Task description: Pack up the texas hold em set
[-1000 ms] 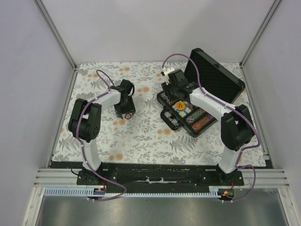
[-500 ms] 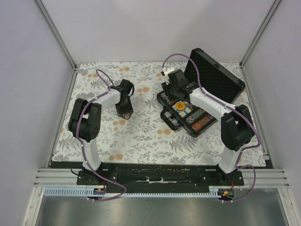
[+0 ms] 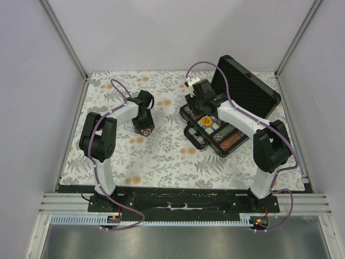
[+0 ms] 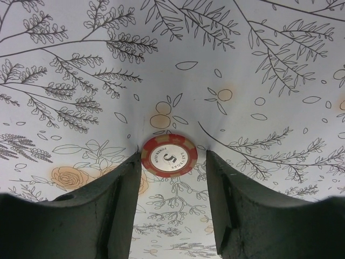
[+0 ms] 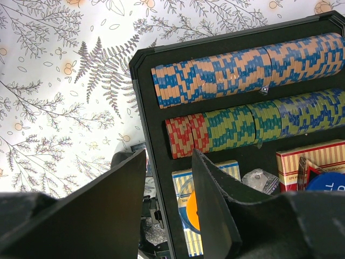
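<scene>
1. Left gripper (image 4: 173,157): jaws apart, fingertips down on the floral-patterned cloth-covered bench (image 3: 161,156). A red round poker chip with cream edge marks (image 4: 168,155) lies flat on the cloth between the fingers (image 4: 124,194). The finger at 9 o'clock appears to touch the chip rim, though contact cannot be confirmed. The finger at 3 o'clock stands just clear of it. In the top view this gripper sits at 9 o'clock from bench centre.

2. Right gripper (image 5: 170,178): jaws apart, nothing between them. It hangs over one corner of the tray of the black rectangular hard case (image 3: 248,91).

3. The case lies at 3 o'clock from bench centre, with its lid raised open at the far side.

4. Case contents, seen from the right wrist:
- At 1 o'clock from the gripper, a row of blue-and-tan chips (image 5: 248,67).
- Below it, a row of red, green and blue chips (image 5: 242,127).
- A blue-striped card deck (image 5: 180,186) just beside the gripper.
- At 3 o'clock, a red-striped card deck (image 5: 294,162) and a blue disc (image 5: 330,182).
</scene>
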You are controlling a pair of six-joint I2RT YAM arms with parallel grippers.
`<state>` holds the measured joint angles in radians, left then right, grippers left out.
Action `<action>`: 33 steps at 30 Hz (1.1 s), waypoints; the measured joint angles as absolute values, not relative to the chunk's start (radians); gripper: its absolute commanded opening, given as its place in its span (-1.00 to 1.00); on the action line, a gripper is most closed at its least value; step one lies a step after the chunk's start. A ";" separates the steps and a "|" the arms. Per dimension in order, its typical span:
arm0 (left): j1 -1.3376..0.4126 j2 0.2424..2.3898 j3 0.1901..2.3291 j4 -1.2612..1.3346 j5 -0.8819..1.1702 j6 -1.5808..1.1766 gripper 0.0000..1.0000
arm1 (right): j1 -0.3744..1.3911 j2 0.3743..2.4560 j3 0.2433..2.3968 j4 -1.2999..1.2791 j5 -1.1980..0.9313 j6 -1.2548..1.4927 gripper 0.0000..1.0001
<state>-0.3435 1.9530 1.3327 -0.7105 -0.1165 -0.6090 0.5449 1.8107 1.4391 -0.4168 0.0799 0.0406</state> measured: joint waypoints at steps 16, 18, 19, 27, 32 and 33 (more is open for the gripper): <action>-0.345 1.962 1.348 -0.719 -0.105 -0.610 -0.22 | 0.545 1.776 1.439 -0.420 0.075 0.039 -0.07; -0.345 1.961 1.348 -0.719 -0.105 -0.610 -0.20 | 0.545 1.775 1.439 -0.420 0.067 0.046 -0.06; -0.345 1.961 1.348 -0.719 -0.104 -0.610 -0.19 | 0.545 1.775 1.439 -0.420 0.057 0.052 -0.06; -0.344 1.956 1.352 -0.722 -0.075 -0.637 -0.15 | 0.545 1.764 1.374 -0.330 -0.126 0.168 -0.03; -0.350 1.956 1.354 -0.731 -0.047 -0.659 -0.10 | 0.550 1.762 1.295 -0.249 -0.249 0.255 0.00; -0.352 1.956 1.353 -0.731 -0.045 -0.662 -0.04 | 0.553 1.762 1.285 -0.237 -0.265 0.266 0.01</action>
<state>-0.3515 1.9560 1.3533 -0.7315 -0.0452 -0.6621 0.5526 1.7622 1.2854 -0.2367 -0.2646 0.2665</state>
